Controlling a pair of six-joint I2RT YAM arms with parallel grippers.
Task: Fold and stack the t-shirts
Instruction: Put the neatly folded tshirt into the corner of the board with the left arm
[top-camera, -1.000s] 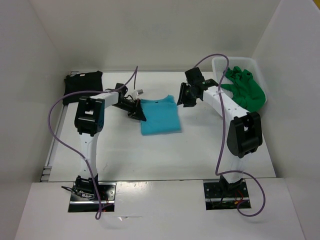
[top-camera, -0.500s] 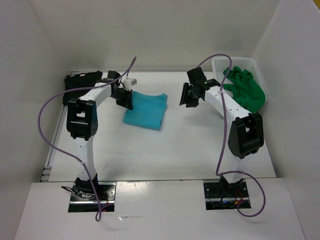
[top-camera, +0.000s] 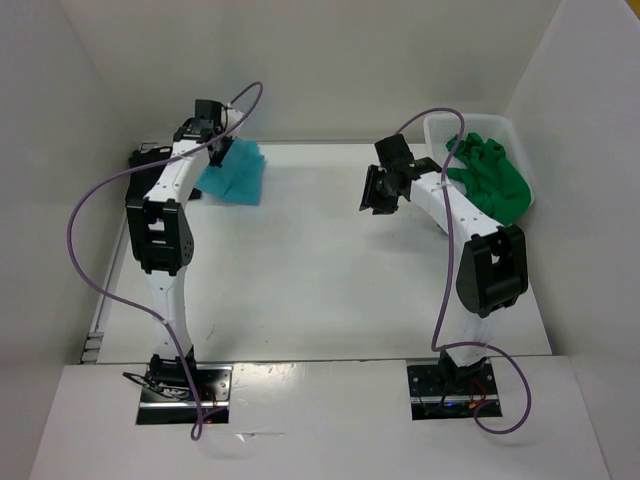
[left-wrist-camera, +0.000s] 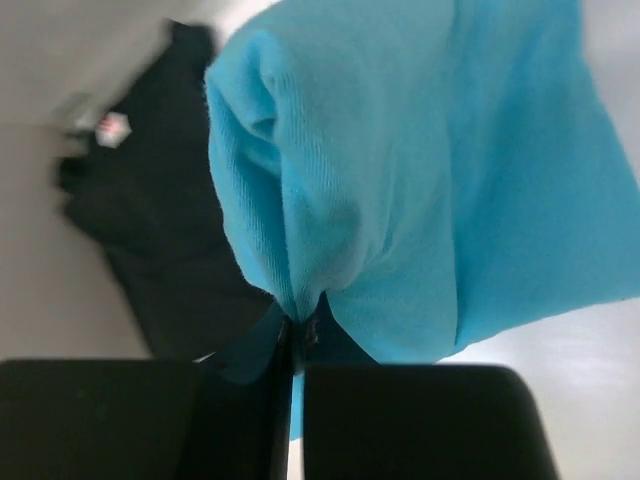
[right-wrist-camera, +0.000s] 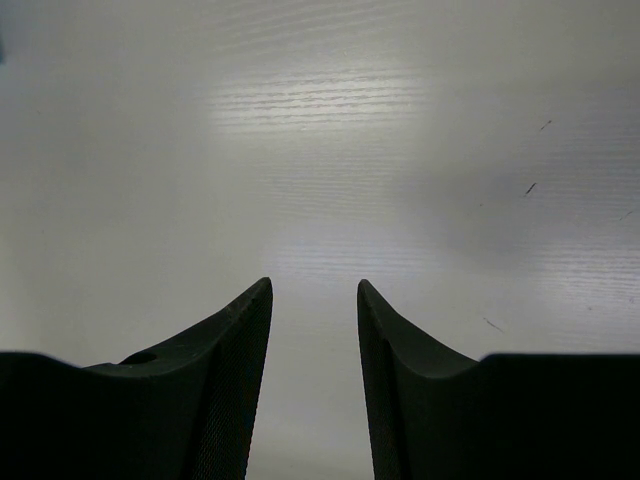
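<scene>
The folded turquoise t-shirt (top-camera: 235, 172) hangs at the back left, and my left gripper (top-camera: 212, 140) is shut on its edge. In the left wrist view the turquoise cloth (left-wrist-camera: 420, 170) bunches between the closed jaws of the left gripper (left-wrist-camera: 297, 335), with the black t-shirt (left-wrist-camera: 165, 230) lying just beyond it. The black t-shirt (top-camera: 148, 160) lies at the far left corner, mostly hidden by the left arm. The green t-shirt (top-camera: 492, 178) lies crumpled in the white basket (top-camera: 437, 128). My right gripper (top-camera: 372, 192) hovers open over bare table; the right gripper (right-wrist-camera: 313, 290) holds nothing.
White walls close in the table on the left, back and right. The basket sits in the back right corner. Purple cables loop from both arms. Bare white tabletop (top-camera: 320, 280) spreads across the middle and front.
My left gripper has carried the turquoise t-shirt from the table's middle to the back left, up beside the black t-shirt. The right arm has barely moved.
</scene>
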